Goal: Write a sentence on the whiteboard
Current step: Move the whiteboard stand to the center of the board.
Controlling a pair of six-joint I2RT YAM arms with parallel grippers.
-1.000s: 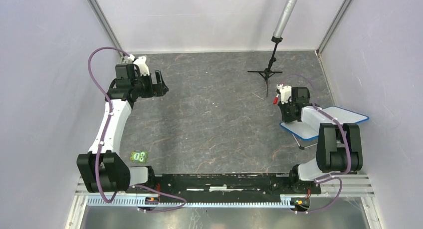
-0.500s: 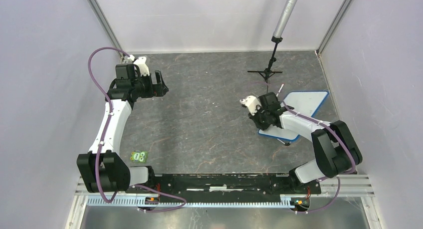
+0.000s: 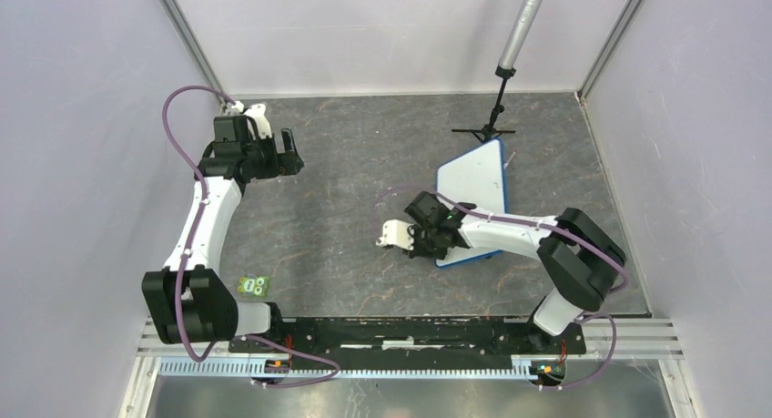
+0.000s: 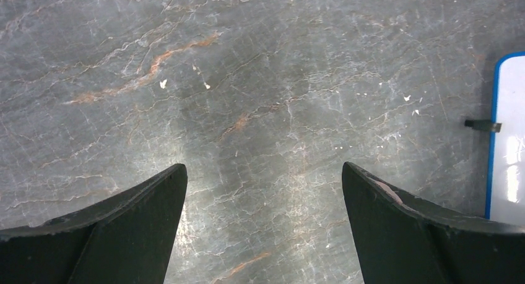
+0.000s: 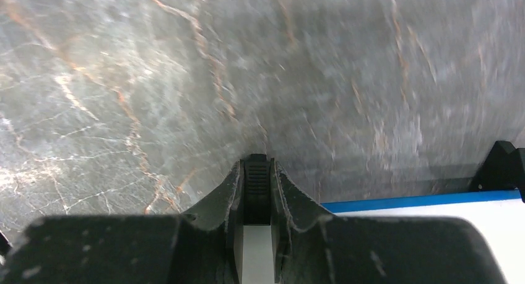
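**Right claw (image 5: pixel 255 166) clenched at the edge of the board (image 3: pixel 473 186), nothing written yet**

Nearest me, at 7 o'clock by the left base, a small green tag (image 3: pixel 253 286) lies on the counter (image 3: pixel 364 181). It plays no part here.

Just short of the middle, at about 6 o'clock, my right claw is clenched on a narrow black tab (image 5: pixel 256 180) at the board's blue rim. A black foot (image 5: pixel 503 165) juts from the same edge off to the side. From that I judge the tab to be a foot too, and that I hold the board by it, since it is the one part slim enough to pinch. The wrist view is blurred, so I would not swear to it.

The board seems to lie flat and face up, as it must to be written on. Its near corner is under my wrist and its length runs out toward 1 o'clock. I see no red words on that face, so the sentence looks not yet begun. I can make out no marker for certain.

Farther off, at 10 o'clock, my left claw (image 4: pixel 263 172) hangs released, fingers spread wide over bare counter. It is well apart from the board, I think so that the right arm has room.

Near 1 o'clock, toward the far edge, a black tripod stand (image 3: pixel 487 131) sits just beyond the board's far corner. Sliding the board farther that way could knock it.
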